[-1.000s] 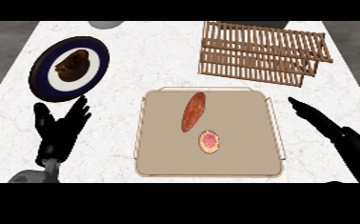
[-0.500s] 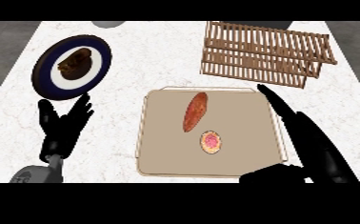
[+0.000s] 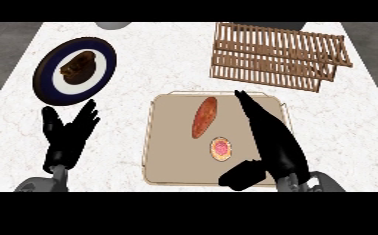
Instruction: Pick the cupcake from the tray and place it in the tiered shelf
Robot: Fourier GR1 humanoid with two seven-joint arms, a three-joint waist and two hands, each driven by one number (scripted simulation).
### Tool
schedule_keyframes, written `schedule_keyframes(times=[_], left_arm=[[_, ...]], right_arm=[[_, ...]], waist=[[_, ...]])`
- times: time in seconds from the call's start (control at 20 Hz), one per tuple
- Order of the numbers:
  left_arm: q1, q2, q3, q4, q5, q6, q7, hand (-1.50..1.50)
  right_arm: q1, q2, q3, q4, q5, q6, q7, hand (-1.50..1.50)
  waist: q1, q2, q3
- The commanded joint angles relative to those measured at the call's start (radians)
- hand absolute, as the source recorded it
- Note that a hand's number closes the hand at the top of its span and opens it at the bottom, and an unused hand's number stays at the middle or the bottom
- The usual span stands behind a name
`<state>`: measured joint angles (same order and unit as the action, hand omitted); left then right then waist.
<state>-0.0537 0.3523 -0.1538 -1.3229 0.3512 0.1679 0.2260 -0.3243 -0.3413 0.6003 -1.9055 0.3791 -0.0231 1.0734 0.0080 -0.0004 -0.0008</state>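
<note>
Right now the cupcake (image 3: 221,148) sits on the tray (image 3: 166,144), just left of the open right hand (image 3: 269,134), which is nearer and seems to hover above it.

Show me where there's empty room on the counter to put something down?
Bare counter lies between the plate and the wooden shelf, and between the left hand and the tray. The tray is crowded: sweet potato, cupcake, right hand.
</note>
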Motion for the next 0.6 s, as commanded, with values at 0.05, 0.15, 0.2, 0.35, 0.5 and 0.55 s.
schedule_keyframes(times=[0.05, 0.15, 0.2, 0.35, 0.5, 0.55], left_arm=[[-0.001, 0.009, 0.025, 0.012, -0.010, -0.031, -0.019, 0.00], [-0.019, -0.025, 0.029, 0.074, -0.014, -0.035, -0.047, 0.00], [0.003, 0.000, 0.027, -0.004, -0.005, -0.033, 0.019, 0.00], [-0.003, -0.012, 0.038, -0.012, -0.022, -0.005, 0.021, 0.00], [0.047, -0.042, 0.017, -0.048, -0.040, 0.002, 0.014, 0.00], [0.007, -0.026, 0.048, 0.012, -0.035, -0.034, 0.004, 0.00]], right_arm=[[-0.073, 0.119, 0.049, 0.108, 0.063, 0.058, 0.154, -1.50], [-0.016, 0.042, -0.001, 0.098, 0.047, 0.090, 0.095, -1.50], [-0.014, 0.077, 0.022, 0.081, 0.079, 0.082, 0.152, -1.50], [-0.028, 0.142, 0.056, 0.106, 0.167, 0.076, 0.199, -1.50], [0.059, 0.123, 0.064, 0.114, 0.214, 0.065, 0.126, -1.50], [0.013, 0.155, 0.025, 0.123, 0.220, 0.089, 0.143, -1.50]], waist=[[0.000, 0.000, 0.000], [-0.010, 0.001, 0.000], [-0.006, -0.001, 0.000], [-0.005, -0.001, 0.000], [-0.006, -0.002, 0.001], [-0.007, 0.000, 0.000]])
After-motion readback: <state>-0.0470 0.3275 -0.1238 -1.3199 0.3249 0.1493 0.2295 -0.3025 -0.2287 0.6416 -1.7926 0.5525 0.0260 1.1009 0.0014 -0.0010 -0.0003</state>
